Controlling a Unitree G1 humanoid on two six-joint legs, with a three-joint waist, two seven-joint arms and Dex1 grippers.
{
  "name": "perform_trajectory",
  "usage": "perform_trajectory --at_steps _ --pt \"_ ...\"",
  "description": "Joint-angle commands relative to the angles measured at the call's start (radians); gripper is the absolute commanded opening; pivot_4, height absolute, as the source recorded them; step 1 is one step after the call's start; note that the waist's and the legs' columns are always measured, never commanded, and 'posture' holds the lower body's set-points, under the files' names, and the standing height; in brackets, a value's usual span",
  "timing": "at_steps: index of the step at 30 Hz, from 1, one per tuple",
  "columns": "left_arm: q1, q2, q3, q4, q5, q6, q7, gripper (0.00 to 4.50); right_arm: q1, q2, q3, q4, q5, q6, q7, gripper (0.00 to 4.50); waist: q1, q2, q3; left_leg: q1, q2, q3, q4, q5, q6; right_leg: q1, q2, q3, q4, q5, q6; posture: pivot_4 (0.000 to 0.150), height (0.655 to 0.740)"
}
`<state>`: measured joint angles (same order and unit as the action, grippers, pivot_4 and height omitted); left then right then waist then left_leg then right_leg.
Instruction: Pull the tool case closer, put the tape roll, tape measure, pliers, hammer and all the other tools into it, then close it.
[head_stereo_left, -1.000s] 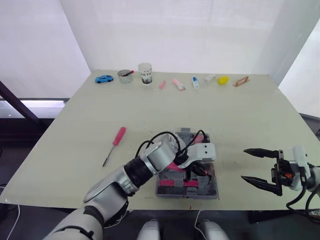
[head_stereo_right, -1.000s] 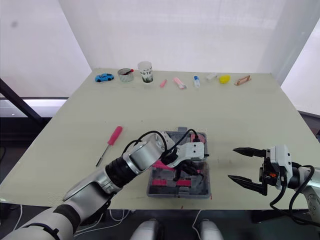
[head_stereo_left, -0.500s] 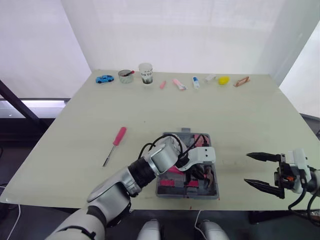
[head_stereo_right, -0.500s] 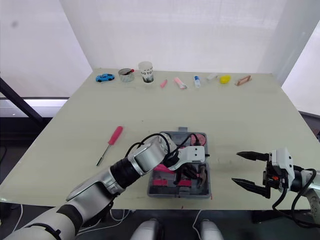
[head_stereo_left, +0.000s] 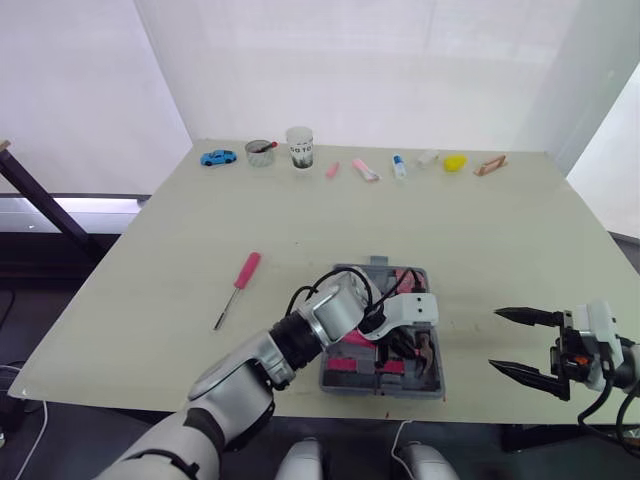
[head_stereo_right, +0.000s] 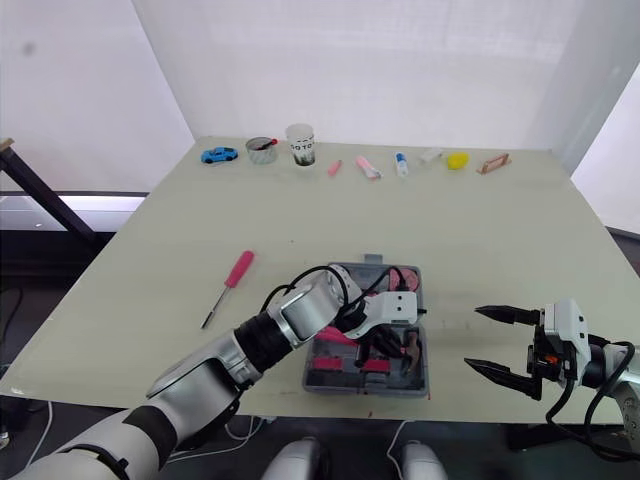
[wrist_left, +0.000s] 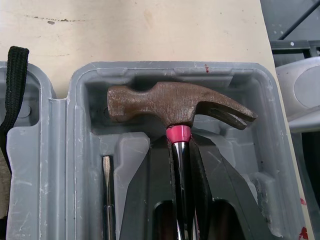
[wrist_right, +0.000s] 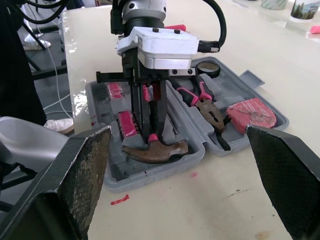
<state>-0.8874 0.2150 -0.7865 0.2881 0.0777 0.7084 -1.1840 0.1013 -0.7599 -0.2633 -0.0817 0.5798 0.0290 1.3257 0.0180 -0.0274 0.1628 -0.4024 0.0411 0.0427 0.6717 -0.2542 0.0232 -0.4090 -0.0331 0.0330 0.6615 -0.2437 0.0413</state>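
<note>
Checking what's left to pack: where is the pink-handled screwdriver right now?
In the head views, the pink-handled screwdriver lies alone on the table, on the robot's left of the open tool case, apart from it.

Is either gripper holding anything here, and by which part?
The left gripper grips the hammer by its metal shaft, just below the head, with the head down in the tool case. The right gripper is open and empty.

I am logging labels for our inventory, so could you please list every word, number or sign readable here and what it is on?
"GO TO", perhaps: dark print on the cup, too small to be sure.
On the bottle: label too small to read.
On the hammer and the tool case: no lettering visible.
</note>
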Motion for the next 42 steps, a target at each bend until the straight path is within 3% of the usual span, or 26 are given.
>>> perform_trajectory --at_steps 1,19,20,24,35,40,42 --pt "-0.012 -0.018 -0.006 -0.005 0.022 -0.029 0.009 0.06 0.0 -0.007 -0.032 -0.031 0.01 -0.018 0.001 4.5 0.0 0.0 0.0 0.0 0.0 0.0 0.0 0.0 0.0 0.0 0.0 0.0 0.0 0.0 0.0 0.15 0.74" --pt "-0.009 -0.003 0.01 -0.027 0.014 -0.019 -0.028 0.06 -0.012 0.0 -0.019 -0.015 0.001 -0.033 0.0 4.5 -0.004 0.0 0.0 0.0 0.0 -0.001 0.0 0.0 0.0 0.0 0.0 0.0 0.0 0.001 0.002 0.15 0.74" --pt "-0.008 0.0 0.008 -0.031 0.016 -0.021 -0.029 0.95 -0.012 0.0 -0.019 -0.014 0.0 -0.033 0.0 4.5 -0.004 0.0 0.0 0.0 0.0 -0.001 0.0 0.0 0.0 0.0 0.0 0.0 0.0 0.001 0.002 0.15 0.74" --pt "-0.003 -0.008 0.01 -0.021 0.05 -0.078 0.024 2.53 -0.012 0.003 -0.018 -0.012 0.001 -0.034 0.001 4.5 -0.005 0.0 0.0 0.0 0.0 -0.001 0.0 0.0 0.0 0.0 0.0 0.0 0.0 0.001 0.002 0.15 0.74" --pt "0.001 0.019 0.056 -0.079 0.015 -0.087 -0.012 2.53 -0.021 0.005 -0.011 0.002 -0.001 -0.039 0.011 4.5 -0.007 0.0 0.0 0.0 0.0 -0.001 0.0 0.0 0.0 0.0 0.001 0.0 0.0 0.001 0.002 0.15 0.74" --pt "0.044 0.025 0.229 -0.141 -0.116 -0.137 -0.009 2.53 -0.022 0.007 -0.008 0.001 0.001 -0.039 0.011 4.5 -0.008 0.001 0.0 0.0 0.0 -0.001 0.0 0.0 0.0 0.0 0.001 0.0 0.001 0.001 0.002 0.15 0.74" --pt "0.078 0.031 0.282 -0.142 -0.14 -0.238 0.01 2.53 -0.023 0.008 -0.008 0.001 0.003 -0.038 0.01 4.5 -0.008 0.001 0.0 0.0 0.0 -0.001 0.0 0.0 0.0 0.0 0.001 0.0 0.001 0.001 0.002 0.15 0.74"
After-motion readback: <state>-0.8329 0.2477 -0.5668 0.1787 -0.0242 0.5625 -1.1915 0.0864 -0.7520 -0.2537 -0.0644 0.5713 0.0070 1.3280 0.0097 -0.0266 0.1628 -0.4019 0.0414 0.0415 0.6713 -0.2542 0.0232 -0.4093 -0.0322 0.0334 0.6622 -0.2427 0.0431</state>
